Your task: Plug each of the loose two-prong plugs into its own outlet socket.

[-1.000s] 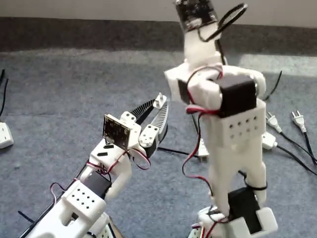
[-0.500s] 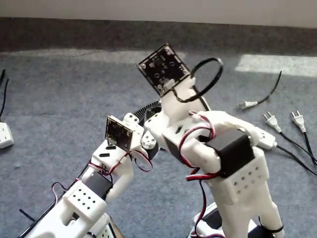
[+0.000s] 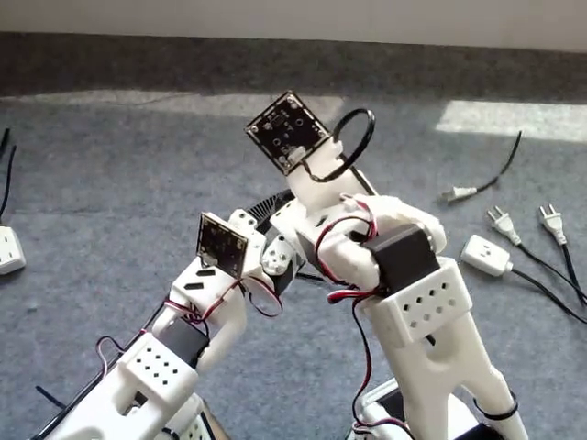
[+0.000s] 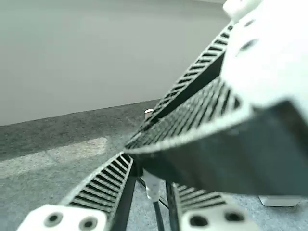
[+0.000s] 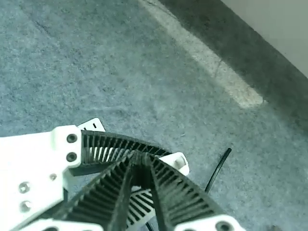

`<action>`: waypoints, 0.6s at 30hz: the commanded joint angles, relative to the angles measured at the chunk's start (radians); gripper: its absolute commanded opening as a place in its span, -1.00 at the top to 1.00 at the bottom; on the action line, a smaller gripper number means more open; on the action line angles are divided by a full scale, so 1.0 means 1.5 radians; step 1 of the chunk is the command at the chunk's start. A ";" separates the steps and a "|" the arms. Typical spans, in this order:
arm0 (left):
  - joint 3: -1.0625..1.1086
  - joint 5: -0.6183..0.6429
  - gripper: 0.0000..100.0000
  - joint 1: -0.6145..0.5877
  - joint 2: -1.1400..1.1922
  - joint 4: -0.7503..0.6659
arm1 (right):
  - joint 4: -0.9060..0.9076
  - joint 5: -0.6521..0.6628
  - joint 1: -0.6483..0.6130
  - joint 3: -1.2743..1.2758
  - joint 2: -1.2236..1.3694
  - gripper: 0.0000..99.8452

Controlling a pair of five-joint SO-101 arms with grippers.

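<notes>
My left gripper [image 3: 275, 220] hangs above the grey carpet at mid-scene. In the left wrist view its ribbed fingers [image 4: 103, 185] close around a white plug [image 4: 151, 185] with a black cord running down from it. My right arm [image 3: 404, 275] leans over it. The right gripper [image 5: 140, 168] has its tips together right at the left gripper's fingers [image 5: 120, 144]. I cannot tell whether it pinches anything. Three loose plugs [image 3: 500, 220] [image 3: 550, 218] [image 3: 454, 193] lie on the carpet at the right, beside a white outlet socket [image 3: 486, 255].
Another white socket block [image 3: 7, 249] sits at the far left edge, with black cords [image 3: 7, 174] above it. More black cords [image 3: 550, 289] trail off to the right. A pale wall [image 3: 138, 16] borders the carpet at the back.
My right arm has swung down from upright and leant left over the left gripper, uncovering the socket at the right. The left arm has stayed still.
</notes>
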 commanded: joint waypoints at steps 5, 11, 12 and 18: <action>-0.009 0.006 0.99 0.008 -0.017 -0.014 | -0.181 0.026 0.113 0.129 -0.006 0.99; -0.009 0.007 0.99 0.008 -0.018 -0.014 | -0.273 0.026 0.142 0.182 -0.001 0.99; -0.009 0.007 0.99 0.008 -0.018 -0.014 | -0.288 0.026 0.145 0.190 -0.001 0.99; -0.009 0.007 0.99 0.008 -0.018 -0.014 | -0.304 0.026 0.145 0.202 -0.001 0.99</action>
